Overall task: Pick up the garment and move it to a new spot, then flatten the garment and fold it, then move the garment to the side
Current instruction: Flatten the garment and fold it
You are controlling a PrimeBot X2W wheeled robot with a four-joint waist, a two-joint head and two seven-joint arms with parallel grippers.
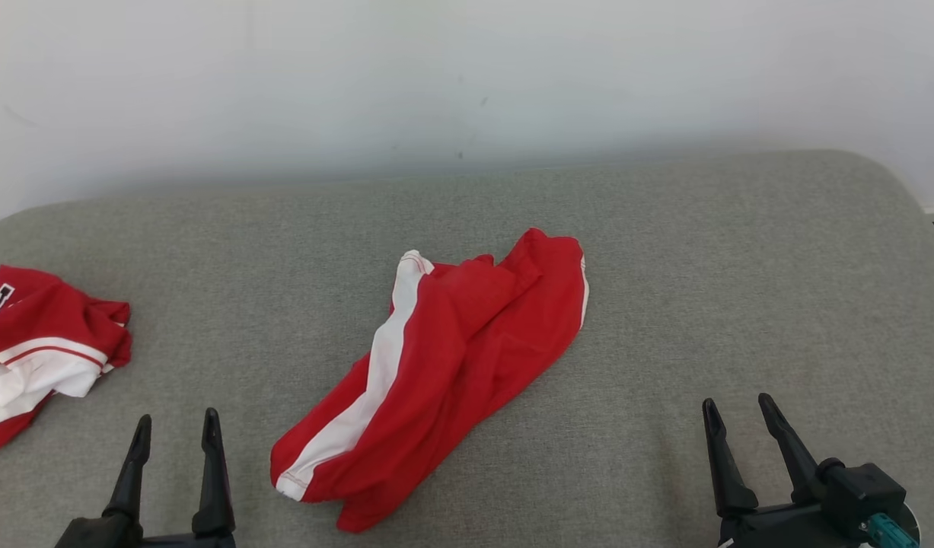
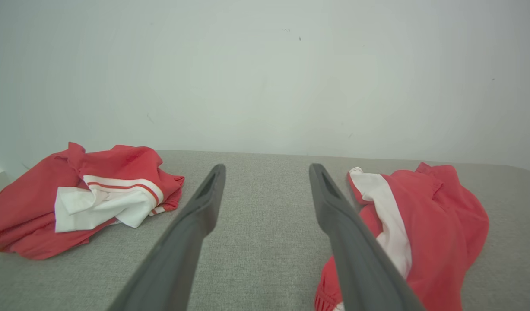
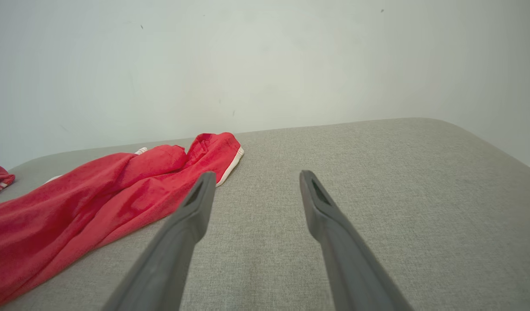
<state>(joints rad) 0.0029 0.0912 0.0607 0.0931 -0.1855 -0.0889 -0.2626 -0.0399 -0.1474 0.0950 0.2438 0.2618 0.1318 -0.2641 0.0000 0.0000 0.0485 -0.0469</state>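
Observation:
A red garment with a white side stripe [image 1: 444, 365] lies crumpled and slanted across the middle of the grey padded surface [image 1: 664, 251]; it also lies at the right of the left wrist view [image 2: 429, 224] and at the left of the right wrist view [image 3: 96, 203]. My left gripper [image 1: 176, 426] stands open at the lower left, apart from the garment's near end. My right gripper [image 1: 737, 407] stands open at the lower right, well clear of the cloth. Both hold nothing.
A second red and white garment [image 1: 40, 342] sits bunched at the surface's left edge, also in the left wrist view [image 2: 87, 194]. A pale wall [image 1: 467, 76] rises behind the surface. The surface's rounded right corner [image 1: 893, 183] drops off at the far right.

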